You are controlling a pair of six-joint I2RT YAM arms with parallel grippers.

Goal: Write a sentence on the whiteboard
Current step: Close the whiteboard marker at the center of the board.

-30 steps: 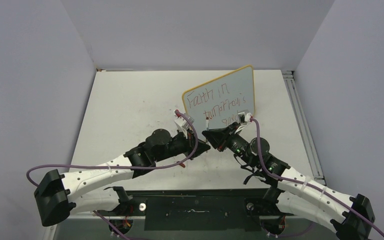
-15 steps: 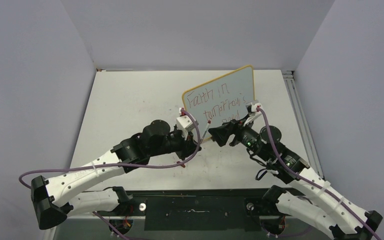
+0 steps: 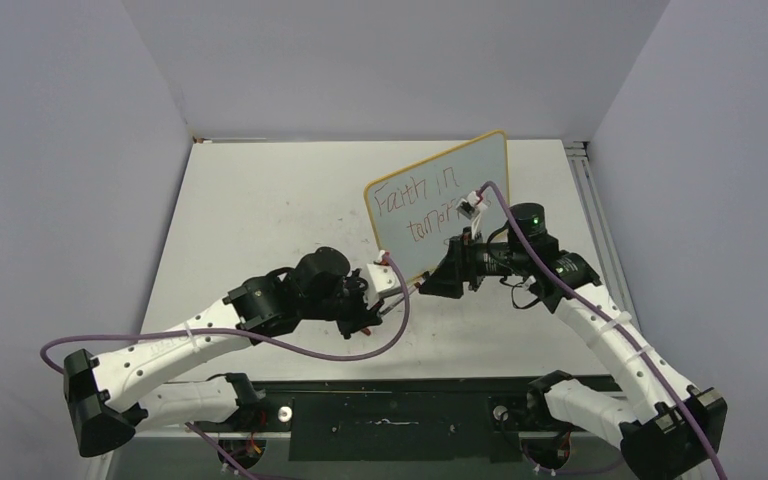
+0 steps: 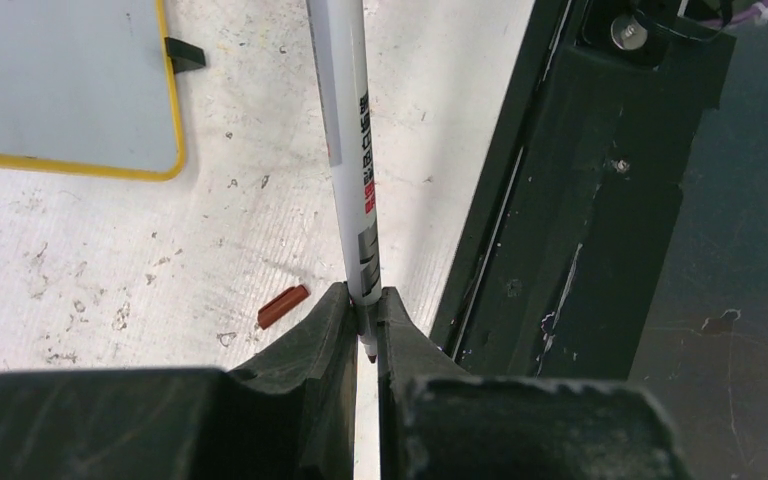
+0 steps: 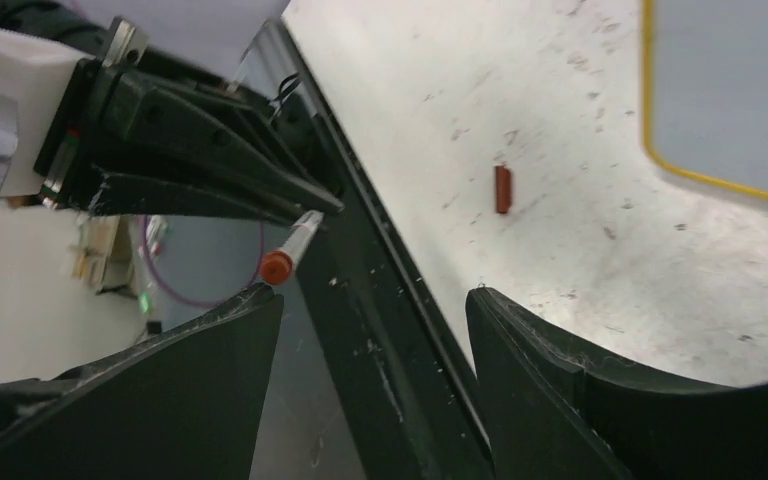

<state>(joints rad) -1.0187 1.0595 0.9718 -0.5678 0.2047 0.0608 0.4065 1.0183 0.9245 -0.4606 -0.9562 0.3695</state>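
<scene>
- Well, the whiteboard [image 3: 482, 163] stands toward the back right of the table [image 3: 260, 200], its face turned to the arms, and there is writing on it.
- The sentence [image 3: 415, 192] runs in thin reddish-brown letters. The top line reads "Faith in", and a second line under it starts "tomorr" before the right arm [image 3: 550, 265] cuts across it.
- Everything lower on the whiteboard sits behind that arm, so I cannot tell whether a third line is there, or whether it is finished.
- Now the left gripper [image 4: 362, 300], just in front of the whiteboard's lower left corner, is clamped tight on the marker [image 4: 345, 130] near one end.
- The barrel runs on past that corner and its far end leaves the wrist view. As far as I can see, it is not on the written part of the whiteboard.
- The right gripper [image 5: 375, 295] hangs in front of the whiteboard's lower edge, fingers spread wide, nothing between them.
- A small red cap [image 4: 283, 306] lies loose on the table in front of the whiteboard, off the marker.
- My read is that most of the writing is down.
- What may be left is the tail of the sentence, if it is not complete behind the arm.
- After that, likely capping the marker and backing both arms off the whiteboard.
</scene>
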